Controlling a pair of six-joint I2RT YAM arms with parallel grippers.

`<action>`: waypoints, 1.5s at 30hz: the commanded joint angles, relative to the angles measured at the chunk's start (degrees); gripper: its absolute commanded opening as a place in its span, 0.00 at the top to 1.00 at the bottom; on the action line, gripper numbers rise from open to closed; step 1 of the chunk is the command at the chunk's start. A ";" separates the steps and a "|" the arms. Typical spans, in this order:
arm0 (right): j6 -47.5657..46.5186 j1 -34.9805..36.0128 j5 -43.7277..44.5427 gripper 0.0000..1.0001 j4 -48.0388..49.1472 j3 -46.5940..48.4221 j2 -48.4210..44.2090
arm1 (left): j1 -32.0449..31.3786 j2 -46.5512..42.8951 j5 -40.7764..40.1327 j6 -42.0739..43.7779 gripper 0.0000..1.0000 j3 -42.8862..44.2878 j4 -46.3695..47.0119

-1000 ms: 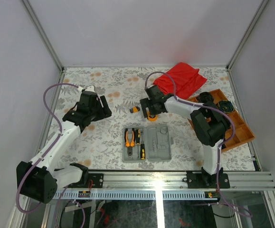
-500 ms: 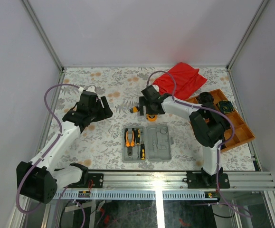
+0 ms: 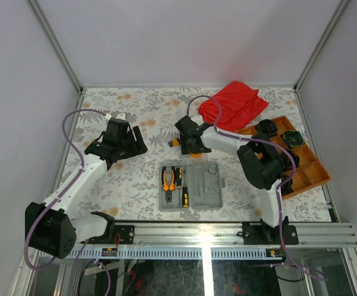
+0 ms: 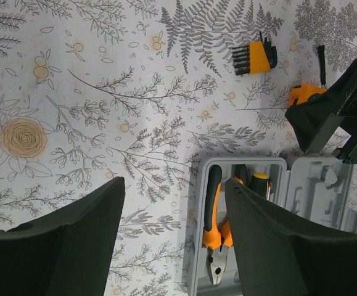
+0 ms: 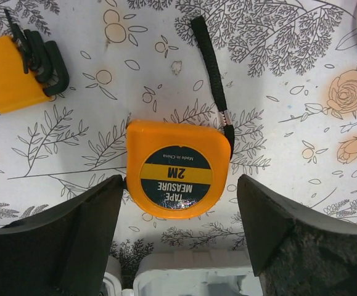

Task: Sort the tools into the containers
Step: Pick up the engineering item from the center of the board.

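The round orange tape measure lies on the floral cloth with its black strap stretched away. My right gripper is open and hovers over it, one finger on each side, not touching. In the top view the right gripper covers most of it. An orange-and-black hex key set lies just to the left. The grey case holds orange-handled pliers and a screwdriver in its left tray. My left gripper is open and empty, up and left of the case.
A red cloth lies at the back right. An orange-brown divided tray with black round parts stands at the right edge. Metal frame rails run along the table's sides and front.
My right gripper has shifted a little left, coming over the tape measure. My left gripper has moved slightly to the right. The tools have not moved.
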 commanded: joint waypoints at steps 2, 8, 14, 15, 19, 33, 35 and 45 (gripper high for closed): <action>-1.29 0.07 4.34 0.21 0.52 -0.96 -0.85 | 0.53 0.40 -0.84 0.30 0.36 -0.70 1.58; -2.82 -2.34 1.31 0.20 6.86 -7.66 -5.21 | 0.54 1.00 -1.31 0.24 0.36 -1.04 2.22; -4.46 -3.43 -2.13 0.08 9.92 -8.97 -8.67 | 0.58 0.60 -2.54 0.45 0.36 -1.22 2.65; -4.56 -3.43 -2.69 0.07 10.20 -8.57 -8.63 | 0.58 0.41 -2.85 0.51 0.36 -1.22 2.72; -4.43 -3.44 -3.40 0.08 8.56 -4.65 -6.03 | 0.58 -0.63 -4.21 0.48 0.36 -1.40 2.72; -3.88 -4.83 -3.97 0.15 7.23 -6.10 -4.11 | 0.58 -0.83 -3.20 0.45 0.36 -1.40 3.08; -3.85 -4.93 -4.50 0.16 7.26 -6.38 -3.92 | 0.58 -0.71 -3.08 0.52 0.36 -1.49 3.08; -4.00 -5.26 -4.08 0.28 6.53 -5.88 -0.92 | 0.58 -0.91 -2.32 0.41 0.36 -1.27 3.08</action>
